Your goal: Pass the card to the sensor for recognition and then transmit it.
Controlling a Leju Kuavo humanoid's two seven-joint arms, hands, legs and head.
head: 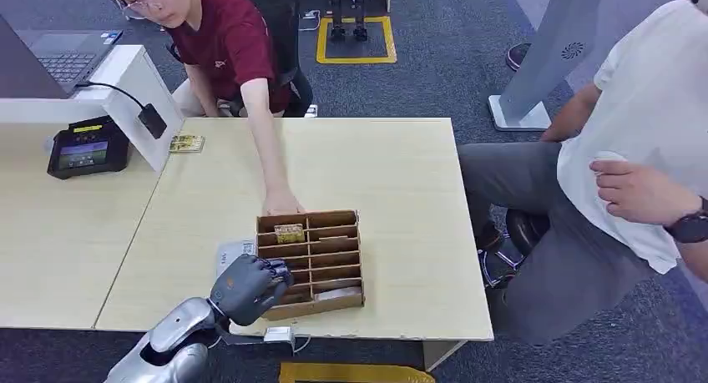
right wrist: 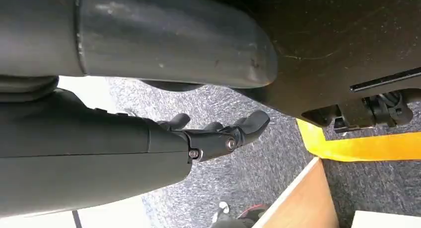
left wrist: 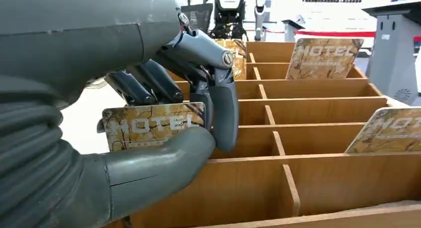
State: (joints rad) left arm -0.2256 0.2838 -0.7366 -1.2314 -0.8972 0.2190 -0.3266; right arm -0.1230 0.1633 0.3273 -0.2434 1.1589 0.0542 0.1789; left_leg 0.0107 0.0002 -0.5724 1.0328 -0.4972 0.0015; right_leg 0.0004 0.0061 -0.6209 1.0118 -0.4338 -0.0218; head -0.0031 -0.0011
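My left hand [head: 248,287] is at the near left corner of the wooden card rack [head: 311,262]. In the left wrist view this hand [left wrist: 164,84] pinches a patterned "MOTEL" card [left wrist: 149,124] between thumb and fingers, level with the rack [left wrist: 317,138]. The thumb hides the card's lower edge. More cards stand in the slots: one [head: 290,232] at the far left and others [left wrist: 323,58] [left wrist: 389,131] close by. The black sensor terminal [head: 88,147] sits far left on the adjoining table. My right hand [right wrist: 218,136] hangs over the carpet with fingers apart, holding nothing.
A person in red reaches across the table [head: 401,191] and rests a hand [head: 282,204] on the rack's far edge. A loose card [head: 186,143] lies near a white stand [head: 138,91]. A person in white [head: 634,166] sits at the right.
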